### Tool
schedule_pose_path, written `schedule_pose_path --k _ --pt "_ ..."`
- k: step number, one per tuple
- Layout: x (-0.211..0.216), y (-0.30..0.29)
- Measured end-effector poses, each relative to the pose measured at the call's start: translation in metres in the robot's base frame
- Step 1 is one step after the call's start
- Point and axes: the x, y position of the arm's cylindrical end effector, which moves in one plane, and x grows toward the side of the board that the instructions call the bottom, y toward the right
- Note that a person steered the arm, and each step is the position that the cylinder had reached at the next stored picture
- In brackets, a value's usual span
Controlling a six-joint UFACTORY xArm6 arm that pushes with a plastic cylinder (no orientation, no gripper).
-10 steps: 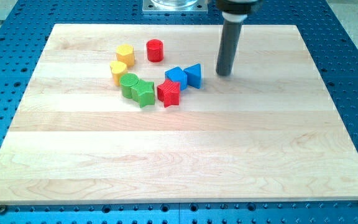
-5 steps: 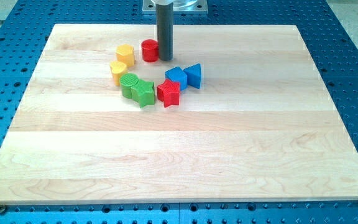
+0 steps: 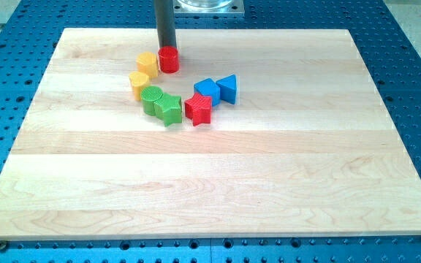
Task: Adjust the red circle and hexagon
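Observation:
The red circle (image 3: 169, 60) sits near the view's top, right beside the yellow hexagon (image 3: 147, 63), touching or nearly so. My tip (image 3: 166, 48) stands just behind the red circle, at its top edge, and its very end is hidden by the block. Below them lie the yellow heart (image 3: 138, 82), the green circle (image 3: 150, 98) and the green star (image 3: 169, 109).
The red star (image 3: 198, 109), blue block (image 3: 207, 90) and blue triangle (image 3: 227, 88) sit in a row to the right of the green star. All blocks lie on the wooden board (image 3: 210, 183), which rests on a blue perforated table (image 3: 408, 44).
My tip swept left from beside the blue triangle to behind the red circle. The red circle slid left toward the yellow hexagon.

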Motion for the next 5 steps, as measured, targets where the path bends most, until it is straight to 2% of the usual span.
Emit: schedule_pose_path --k 1,3,4,5 --pt "0.018 -0.012" --pt "0.021 -0.022" --pt "0.005 -0.028" --pt "0.018 -0.045"
